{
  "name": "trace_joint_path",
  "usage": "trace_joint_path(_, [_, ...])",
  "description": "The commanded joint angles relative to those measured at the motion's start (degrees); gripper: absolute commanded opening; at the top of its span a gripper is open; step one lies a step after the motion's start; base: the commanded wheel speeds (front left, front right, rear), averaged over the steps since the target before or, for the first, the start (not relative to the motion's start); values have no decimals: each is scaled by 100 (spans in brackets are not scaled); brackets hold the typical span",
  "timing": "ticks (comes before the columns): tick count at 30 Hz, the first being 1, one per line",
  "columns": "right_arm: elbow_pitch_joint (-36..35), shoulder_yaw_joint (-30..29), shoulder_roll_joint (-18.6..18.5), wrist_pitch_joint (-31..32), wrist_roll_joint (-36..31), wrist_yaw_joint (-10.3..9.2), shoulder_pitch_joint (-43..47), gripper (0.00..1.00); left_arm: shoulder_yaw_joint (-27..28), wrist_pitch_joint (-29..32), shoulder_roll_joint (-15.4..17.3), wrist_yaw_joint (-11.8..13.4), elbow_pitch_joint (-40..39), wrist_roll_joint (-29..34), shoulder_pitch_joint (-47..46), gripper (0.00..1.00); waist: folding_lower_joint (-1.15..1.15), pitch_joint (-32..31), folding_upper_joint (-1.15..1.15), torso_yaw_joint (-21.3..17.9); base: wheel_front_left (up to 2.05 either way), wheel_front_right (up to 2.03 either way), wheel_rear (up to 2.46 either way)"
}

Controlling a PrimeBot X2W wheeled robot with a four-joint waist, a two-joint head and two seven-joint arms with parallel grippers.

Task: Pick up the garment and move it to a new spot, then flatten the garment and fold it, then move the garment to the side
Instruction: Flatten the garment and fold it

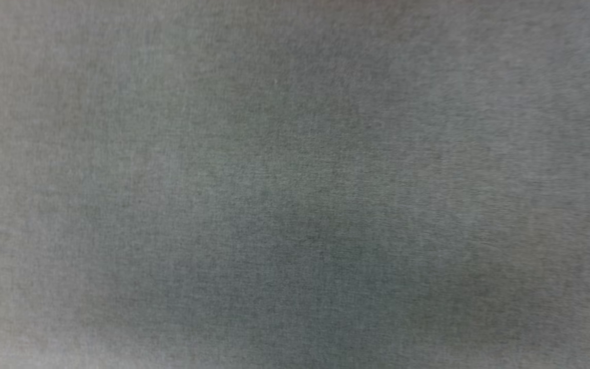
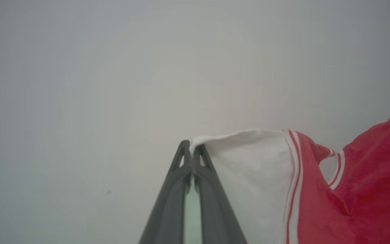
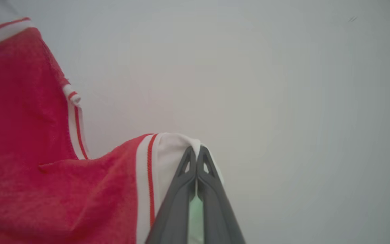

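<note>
The garment (image 2: pixel 367 189) is a red jersey with white sleeves and red-and-white striped trim. In the left wrist view my left gripper (image 2: pixel 191 149) is shut on the edge of a white sleeve, and the cloth hangs off to the right of the fingers. In the right wrist view my right gripper (image 3: pixel 195 154) is shut on the other white sleeve of the garment (image 3: pixel 29 169), whose red body spreads to the left. The lettering is hidden.
A plain pale grey surface (image 2: pixel 96 84) lies behind the left fingers, and a like grey surface (image 3: pixel 300 101) lies behind the right ones. The head view shows a blurred grey surface (image 1: pixel 295 184) at close range.
</note>
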Motion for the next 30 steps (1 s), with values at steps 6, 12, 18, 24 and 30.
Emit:
trace_joint_path(6, [-651, 402, -512, -28, 852, -9, 1804, 0, -339, 24, 301, -193, -284, -177, 1451, 0, 0, -167, 0, 238, 0, 0, 0])
trace_joint_path(12, [-1220, 576, -920, 159, 2294, -9, 3451, 0, -688, 893, 768, -225, -1193, -800, 3102, 0, 0, -756, 0, 194, 0, 0, 0])
trace_joint_path(18, [-2161, 644, -1567, 245, 2838, -9, 4869, 0, -792, 1769, 1601, -206, -2760, -1529, 4866, 0, 0, -1197, 0, 105, 0, 0, 0])
trace_joint_path(24, [-2785, 473, -2001, 185, 2864, -9, 6505, 0, -606, 2010, 2485, 147, -4180, -2205, 6770, 0, 0, -1428, 0, 1, 0, 0, 0])
trace_joint_path(30, [-2930, 494, -2257, 222, 2750, -9, 7759, 0, -658, 2096, 2951, 568, -4749, -2590, 8233, 0, 0, -1484, 0, -38, 0, 0, 0])
